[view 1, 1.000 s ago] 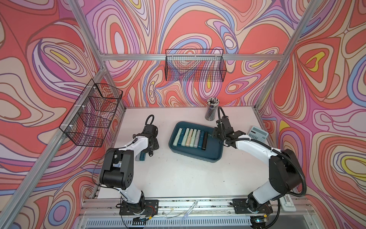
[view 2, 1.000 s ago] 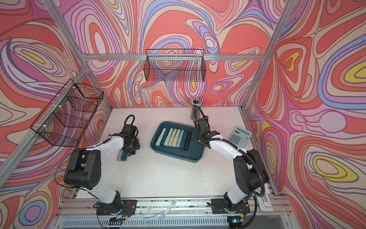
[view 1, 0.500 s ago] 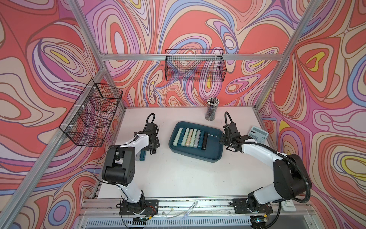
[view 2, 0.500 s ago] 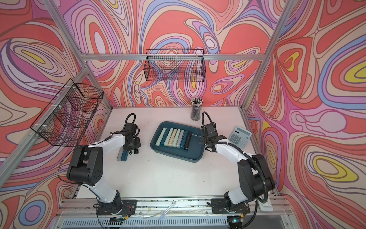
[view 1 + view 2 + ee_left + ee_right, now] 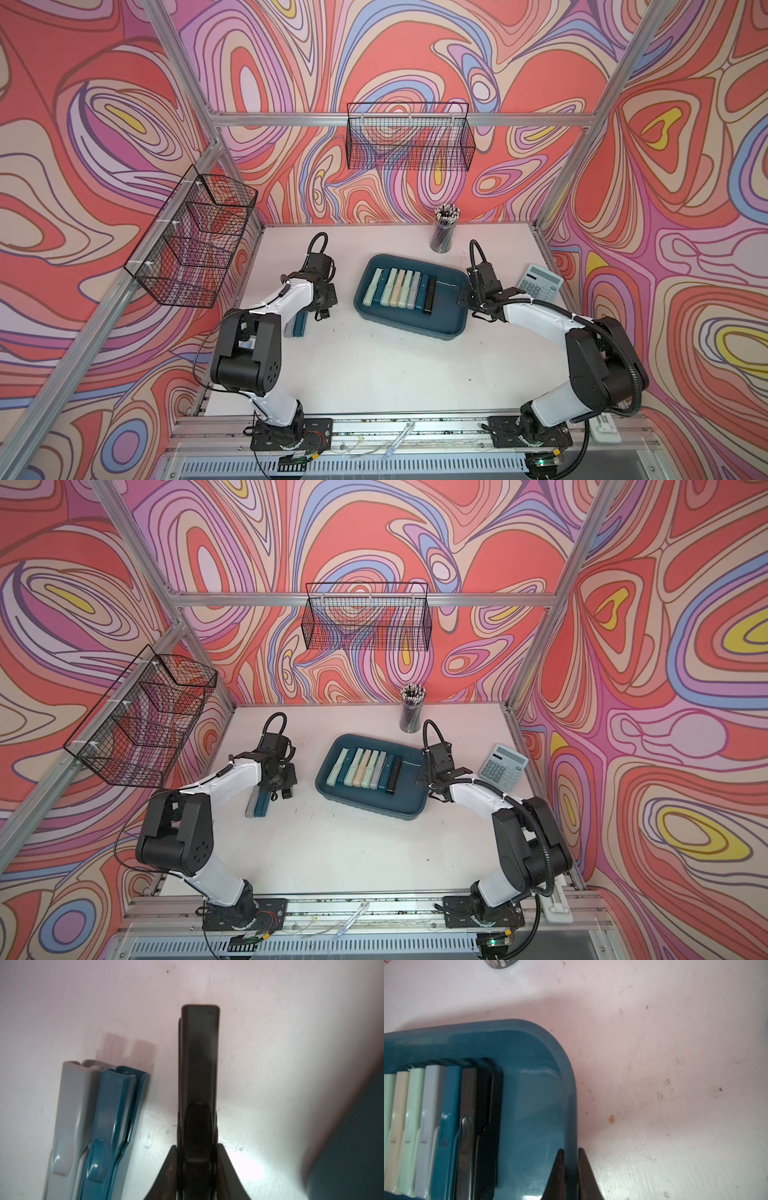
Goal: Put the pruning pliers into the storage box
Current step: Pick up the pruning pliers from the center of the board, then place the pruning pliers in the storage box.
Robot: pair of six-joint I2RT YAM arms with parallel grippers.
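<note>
On the white table [image 5: 374, 374], on the left arm's side, a grey pliers [image 5: 289, 328] and a teal pliers [image 5: 300, 326] are laid side by side, touching along their length. Just beside them, a black pruning pliers [image 5: 199, 1053] is pinched lengthwise between the fingers of the left gripper [image 5: 197, 1153], roughly parallel to the loose pair; whether it is clear of the table cannot be told. Further in, at the middle of the table, the storage box [image 5: 415, 328] is set. A row of pliers [image 5: 399, 289] in mint, beige, grey, teal and black is packed edge to edge in its left part. The box's right-hand wall is clamped by the right gripper [image 5: 571, 1152], one finger inside the rim and one outside. Beyond that gripper a calculator [image 5: 540, 282] is seen near the table's right edge, and a cup of pencils [image 5: 442, 232] is stood behind the box. Two wire baskets [image 5: 409, 137] are hung on the walls.
</note>
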